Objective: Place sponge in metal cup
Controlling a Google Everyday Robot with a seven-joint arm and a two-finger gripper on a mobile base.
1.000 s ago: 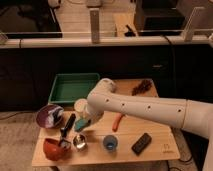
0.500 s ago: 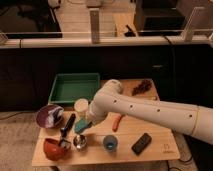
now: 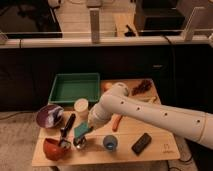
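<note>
The teal sponge (image 3: 82, 129) hangs tilted at the end of my white arm, held in my gripper (image 3: 86, 126). The gripper is shut on it and mostly hidden behind the wrist. The sponge is right above the small shiny metal cup (image 3: 79, 143), which stands near the front left of the wooden table (image 3: 125, 152). The sponge's lower edge is at the cup's rim and covers part of it.
Near the cup are a white cup (image 3: 81, 106), a blue cup (image 3: 110, 143), a red bowl (image 3: 54, 148), a purple bowl (image 3: 48, 115) and a black-handled tool (image 3: 68, 125). A green tray (image 3: 75, 88) sits behind. An orange carrot (image 3: 116, 122) and a black block (image 3: 141, 143) lie to the right.
My arm has moved a little over the table. The sponge has moved slightly toward the metal cup.
</note>
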